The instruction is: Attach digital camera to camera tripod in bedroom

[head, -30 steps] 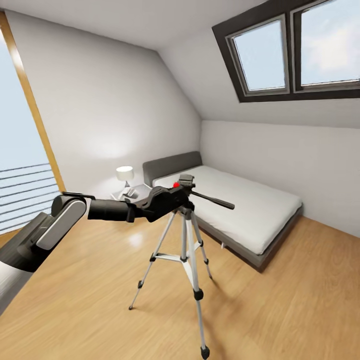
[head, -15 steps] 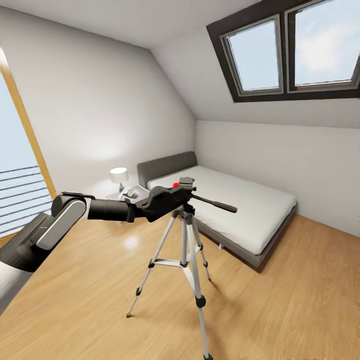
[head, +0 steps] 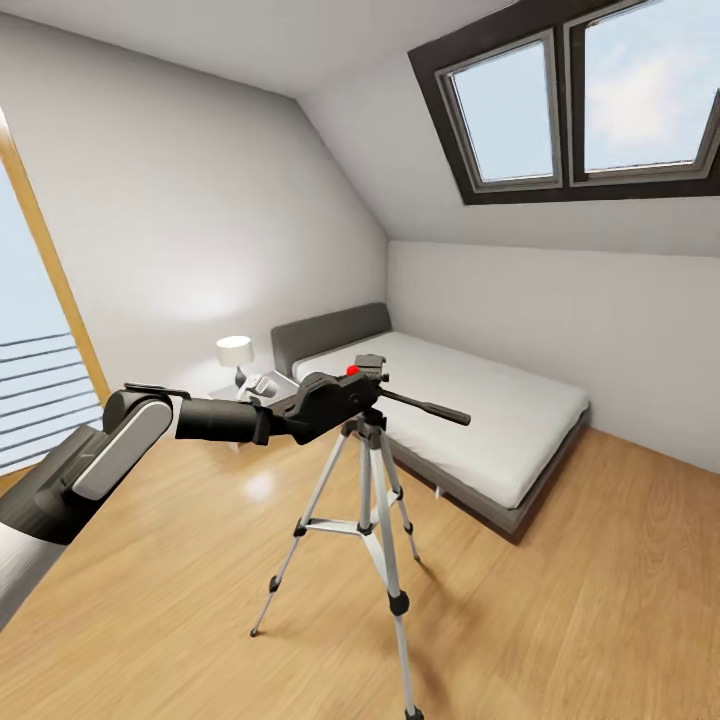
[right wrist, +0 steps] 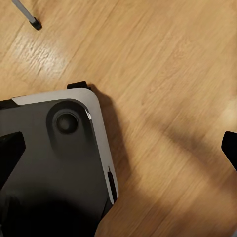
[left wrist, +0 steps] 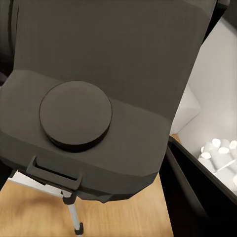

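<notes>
A white-walled bedroom with a sloped ceiling and a dark-framed double skylight [head: 575, 100]. The camera tripod [head: 368, 500] stands near the middle of a light wood floor [head: 560, 600], its silver legs spread, with bare floor on every side. A low grey bed [head: 470, 420] lies just behind it against the far wall, and the tripod's black pan handle [head: 425, 407] points toward it. A white nightstand [head: 250, 388] with a white lamp [head: 235, 352] sits in the corner beside the bed. A tall window with a wooden frame [head: 55, 270] runs along the left edge.

The left arm [head: 130, 440] reaches out level from the lower left, and its gripper [head: 335, 392] meets the tripod's head. The digital camera [head: 352, 372] sits at the gripper's tip, level with the tripod head; mainly its red button is distinct. Black parts merge there, so I cannot tell whether the fingers clamp it or whether it rests on the head.

In the left wrist view a dark boxy body [left wrist: 98, 98] blocks the fingers. In the right wrist view, dark finger tips [right wrist: 10, 153] sit at opposite edges, wide apart, above the robot's base [right wrist: 54, 163] and floor.
</notes>
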`<state>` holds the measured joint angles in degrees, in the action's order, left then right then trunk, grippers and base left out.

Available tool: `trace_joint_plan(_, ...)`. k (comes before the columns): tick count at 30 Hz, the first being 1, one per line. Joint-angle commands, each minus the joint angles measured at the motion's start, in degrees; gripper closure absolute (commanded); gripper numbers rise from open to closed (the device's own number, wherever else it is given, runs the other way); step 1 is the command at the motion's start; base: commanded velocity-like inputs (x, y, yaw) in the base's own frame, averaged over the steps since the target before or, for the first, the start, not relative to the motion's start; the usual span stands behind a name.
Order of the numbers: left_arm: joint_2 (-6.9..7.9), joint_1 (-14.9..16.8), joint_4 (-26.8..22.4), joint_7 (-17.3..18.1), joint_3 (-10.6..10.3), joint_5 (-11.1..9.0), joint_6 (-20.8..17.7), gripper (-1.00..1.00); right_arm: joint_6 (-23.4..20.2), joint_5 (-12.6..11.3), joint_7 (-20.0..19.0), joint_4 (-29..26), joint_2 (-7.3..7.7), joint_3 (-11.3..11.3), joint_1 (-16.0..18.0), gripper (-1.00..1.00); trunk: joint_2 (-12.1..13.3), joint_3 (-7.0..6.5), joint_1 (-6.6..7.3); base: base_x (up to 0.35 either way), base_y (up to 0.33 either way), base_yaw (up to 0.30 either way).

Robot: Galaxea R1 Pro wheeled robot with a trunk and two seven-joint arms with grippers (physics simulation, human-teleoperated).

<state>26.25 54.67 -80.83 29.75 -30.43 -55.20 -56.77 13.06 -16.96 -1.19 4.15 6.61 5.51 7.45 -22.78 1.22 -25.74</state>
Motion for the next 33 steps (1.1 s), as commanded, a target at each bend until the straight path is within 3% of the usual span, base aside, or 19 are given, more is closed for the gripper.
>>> trace_joint_plan(1,0.02,0.1,0.0,0.4,-0.1,0.1,-0.1,1.0,0.4,-0.5,-0.1,0.2,-0.02,0.5,0.1,-1.0,-0.1,0.13,-0.04,0.0,0.0,-0.003)
trace_joint_plan(6,0.62,0.1,0.7,0.3,0.4,0.0,-1.3,1.0,0.4,-0.5,-0.1,0.2,-0.02,0.5,0.1,-1.0,-0.1,0.13,-0.04,0.0,0.0,0.0)
trace_joint_plan(8,1.61,0.1,0.6,0.4,1.4,0.0,-3.2,1.0,0.4,-0.5,-0.1,0.2,-0.02,0.6,0.1,-1.0,-0.1,0.13,-0.04,0.0,0.0,0.0)
trace_joint_plan(9,2.32,0.3,0.3,0.4,11.6,0.0,-3.2,1.0,0.4,-0.5,-0.1,0.2,-0.02,0.6,0.1,-1.0,-0.1,0.13,-0.04,0.0,0.0,0.0)
trace_joint_plan(10,2.14,0.5,0.3,0.4,12.5,0.0,-3.2,1.0,0.4,-0.5,-0.1,0.2,-0.02,0.6,0.1,-1.0,-0.1,0.13,-0.04,0.0,0.0,0.0)
trace_joint_plan(14,1.14,1.6,0.3,0.5,13.9,0.0,-3.2,1.0,0.4,-0.5,-0.1,0.2,-0.02,0.6,0.1,-1.0,-0.1,0.13,-0.04,0.0,0.0,0.0)
trace_joint_plan(22,0.93,4.1,1.2,0.4,14.2,0.0,-3.2,1.0,0.4,-0.5,-0.1,0.2,-0.02,0.6,0.1,-1.0,-0.1,0.13,-0.04,0.0,0.0,0.0)
trace_joint_plan(27,0.37,7.9,5.2,0.3,14.2,0.0,-3.2,1.0,0.4,-0.5,-0.1,0.2,-0.02,0.6,0.1,-1.0,-0.1,0.13,-0.04,0.0,0.0,0.0)
trace_joint_plan(33,-2.7,13.1,12.1,0.3,14.1,0.3,-3.2,1.0,0.4,-0.4,-0.1,0.2,-0.02,0.6,0.1,-1.0,-0.1,0.13,-0.04,0.0,0.0,0.0)
